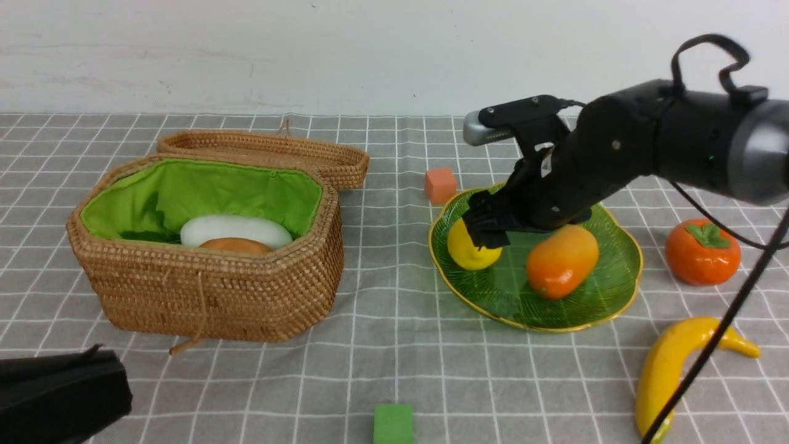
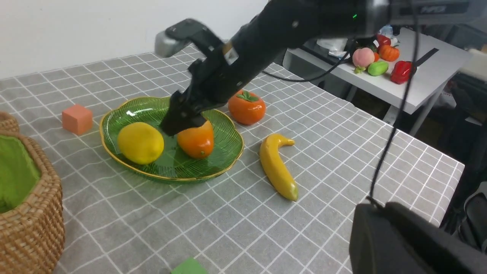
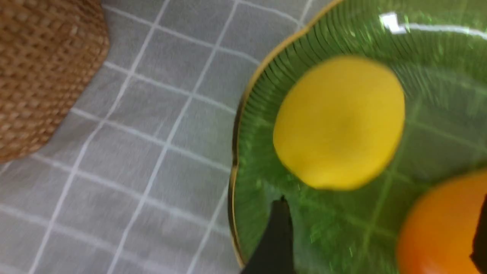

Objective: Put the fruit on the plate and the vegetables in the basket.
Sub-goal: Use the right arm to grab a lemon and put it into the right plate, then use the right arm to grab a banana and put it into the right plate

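Over the plate (image 1: 595, 296), I see my right jaws spread open above the lemon (image 1: 471, 251) and mango (image 1: 562, 261), left jaws closed.

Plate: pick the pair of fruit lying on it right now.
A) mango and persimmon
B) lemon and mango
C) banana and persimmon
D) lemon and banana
B: the lemon and the mango lie inside the plate, while the persimmon and the banana rest on the cloth beside it.
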Controlling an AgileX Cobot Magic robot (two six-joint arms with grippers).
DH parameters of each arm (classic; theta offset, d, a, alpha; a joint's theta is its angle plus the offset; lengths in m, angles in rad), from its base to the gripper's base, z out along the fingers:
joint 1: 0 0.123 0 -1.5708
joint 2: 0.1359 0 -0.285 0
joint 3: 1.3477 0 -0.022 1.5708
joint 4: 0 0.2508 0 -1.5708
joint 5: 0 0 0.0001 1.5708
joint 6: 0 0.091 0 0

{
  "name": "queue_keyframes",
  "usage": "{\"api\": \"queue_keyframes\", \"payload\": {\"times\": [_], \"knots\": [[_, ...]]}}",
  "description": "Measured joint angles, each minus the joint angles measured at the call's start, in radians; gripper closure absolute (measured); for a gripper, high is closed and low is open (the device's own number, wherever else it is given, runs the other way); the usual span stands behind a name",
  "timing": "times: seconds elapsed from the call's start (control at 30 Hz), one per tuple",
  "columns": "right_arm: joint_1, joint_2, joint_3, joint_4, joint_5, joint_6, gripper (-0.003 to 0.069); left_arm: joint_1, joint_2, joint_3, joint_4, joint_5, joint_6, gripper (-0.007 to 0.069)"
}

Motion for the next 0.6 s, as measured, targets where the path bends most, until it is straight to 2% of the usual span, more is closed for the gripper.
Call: {"api": "queue_keyframes", "payload": {"times": [0.07, 0.17, 0.2, 0.23, 0.3, 0.43, 0.6], "knots": [[-0.001, -0.043, 0.000, -0.013, 0.086, 0.021, 0.0089, 0.000, 0.000, 0.000, 0.000, 0.001, 0.000, 0.0608], [-0.020, -0.190, 0.040, -0.061, 0.302, 0.094, 0.0204, 0.000, 0.000, 0.000, -0.003, 0.001, 0.001, 0.0608], [-0.022, -0.198, 0.046, -0.066, 0.312, 0.100, 0.0218, 0.000, 0.000, 0.000, -0.003, 0.001, 0.001, 0.0608], [-0.041, -0.253, 0.101, -0.077, 0.371, 0.161, 0.0258, 0.000, 0.000, 0.000, -0.003, 0.004, 0.002, 0.0608], [-0.063, -0.312, 0.198, -0.081, 0.398, 0.234, 0.0286, 0.000, 0.000, 0.000, -0.003, 0.009, 0.003, 0.0608], [-0.115, -0.359, 0.408, -0.056, 0.298, 0.402, 0.0260, 0.000, 0.000, 0.000, -0.003, 0.025, 0.003, 0.0608], [-0.167, -0.282, 0.495, -0.040, 0.108, 0.461, 0.0154, 0.000, 0.000, 0.000, -0.003, 0.039, 0.003, 0.0608]]}}
